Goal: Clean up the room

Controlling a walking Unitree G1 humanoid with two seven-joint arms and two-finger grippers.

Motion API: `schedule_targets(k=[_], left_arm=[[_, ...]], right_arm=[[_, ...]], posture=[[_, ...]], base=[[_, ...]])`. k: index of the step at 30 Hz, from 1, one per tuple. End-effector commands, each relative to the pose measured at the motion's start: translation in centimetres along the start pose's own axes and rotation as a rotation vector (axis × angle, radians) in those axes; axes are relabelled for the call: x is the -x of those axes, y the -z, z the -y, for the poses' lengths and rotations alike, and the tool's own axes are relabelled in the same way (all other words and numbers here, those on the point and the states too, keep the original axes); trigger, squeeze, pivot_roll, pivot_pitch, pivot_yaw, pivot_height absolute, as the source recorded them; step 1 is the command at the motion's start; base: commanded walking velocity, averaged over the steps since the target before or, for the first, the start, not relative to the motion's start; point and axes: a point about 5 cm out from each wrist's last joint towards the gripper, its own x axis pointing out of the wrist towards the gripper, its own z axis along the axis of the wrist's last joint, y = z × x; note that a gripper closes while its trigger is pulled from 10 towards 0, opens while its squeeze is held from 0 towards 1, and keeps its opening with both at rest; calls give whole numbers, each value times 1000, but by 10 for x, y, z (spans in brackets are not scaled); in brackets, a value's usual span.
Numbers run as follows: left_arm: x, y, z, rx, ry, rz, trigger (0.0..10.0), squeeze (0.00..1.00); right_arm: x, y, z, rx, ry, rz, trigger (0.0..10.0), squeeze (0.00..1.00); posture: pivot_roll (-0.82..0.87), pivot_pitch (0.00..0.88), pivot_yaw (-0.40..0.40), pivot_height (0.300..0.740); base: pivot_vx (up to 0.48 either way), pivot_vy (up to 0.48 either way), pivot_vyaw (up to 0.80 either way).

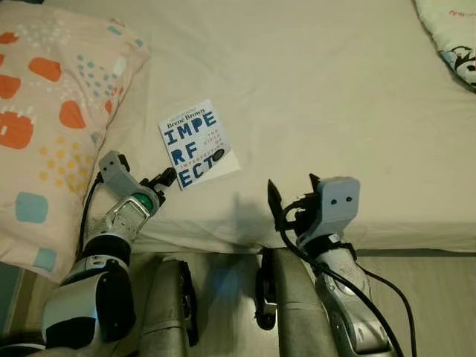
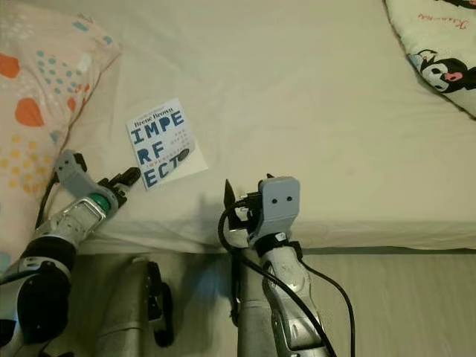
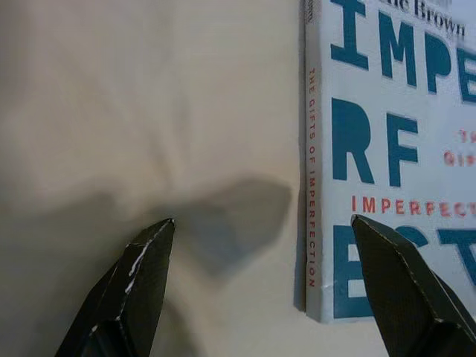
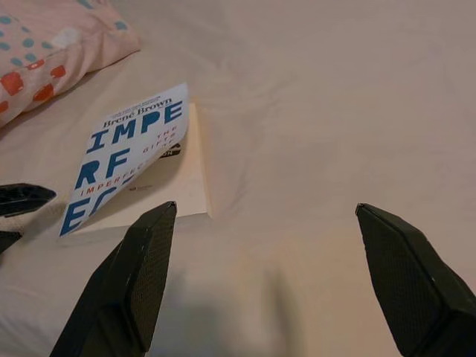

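Observation:
A white paperback book [image 1: 195,143] with big blue letters lies flat on the cream bed sheet [image 1: 320,97], its cover slightly lifted in the right wrist view [image 4: 126,149]. My left gripper [image 1: 165,178] is open at the book's near corner. In the left wrist view [image 3: 262,222] one finger [image 3: 401,290] hangs over the cover and the other [image 3: 134,282] over the sheet, straddling the spine of the book [image 3: 387,149]. My right gripper [image 1: 291,186] stands open above the bed's near edge, to the right of the book, holding nothing [image 4: 265,208].
A pillow [image 1: 52,111] with orange and teal patches lies left of the book, with a gap of bare sheet between them. A cartoon-print cushion [image 2: 439,59] sits at the far right. The mattress edge [image 1: 416,245] runs just before me, with floor [image 1: 431,297] below.

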Motion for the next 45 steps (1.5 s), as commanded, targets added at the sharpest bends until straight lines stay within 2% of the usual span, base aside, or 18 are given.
schedule_targets(k=[1,6,7,12,15,17,18,22,23,24,25,26,28,29,30,31,42,45], left_arm=[[3,28,-16,39,-49,-107,10000,0],[0,46,-2,103,11,-153,10000,0],[-3,55,14,135,50,-170,10000,0],[-5,60,25,149,81,-187,10000,0],[-5,60,25,149,81,-187,10000,0],[-8,64,42,162,118,-198,9725,0],[-10,65,49,168,117,-187,7922,0],[-11,66,53,171,112,-177,7922,0],[-12,66,55,181,100,-170,5490,0],[-12,66,55,181,100,-170,5490,0],[-12,68,58,192,94,-170,4196,0],[-12,69,61,204,97,-171,3686,0],[-13,71,64,212,100,-172,3294,0],[-13,71,67,217,103,-173,1412,0],[-13,71,67,217,103,-173,1412,0],[-13,72,68,220,103,-169,0,0],[-14,64,66,240,89,-116,0,0],[-15,54,63,255,81,-65,0,0]], right_arm=[[5,6,0,-12,1,-31,10000,0],[3,5,-2,-14,-4,-35,10000,0],[3,4,-2,-14,-4,-34,10000,0],[5,3,-3,-15,-2,-37,10000,0],[5,3,-3,-15,-2,-37,10000,0],[8,3,-3,-15,4,-46,10000,0],[9,3,-4,-17,7,-48,10000,0],[9,3,-4,-18,8,-50,10000,0],[9,3,-5,-19,9,-50,10000,0],[9,3,-5,-19,9,-50,10000,0],[9,3,-5,-19,10,-51,10000,0],[10,3,-5,-19,11,-52,10000,0],[11,3,-4,-17,13,-54,10000,0],[12,3,-4,-16,15,-56,10000,0],[12,3,-4,-16,15,-56,10000,0],[12,3,-3,-16,17,-58,10000,0],[13,3,-4,-17,18,-62,10000,0],[13,3,-4,-17,18,-64,10000,0]], posture=[[-189,391,43,636],[-195,390,44,636],[-205,395,48,636],[-211,399,52,636],[-211,399,52,636],[-220,406,59,636],[-229,409,60,636],[-230,410,60,636],[-233,411,59,636],[-233,411,59,636],[-239,416,59,636],[-243,419,60,636],[-245,421,59,636],[-247,422,59,636],[-247,422,59,636],[-249,423,59,636],[-248,425,58,636],[-242,421,58,636]], base=[[0,0,0],[0,0,0],[0,0,0],[0,0,0],[0,0,0],[0,0,0],[0,0,0],[0,0,0],[0,0,0],[0,0,0],[0,0,0],[0,0,0],[0,0,0],[0,0,0],[0,0,0],[0,0,0],[0,0,0],[0,0,0]])
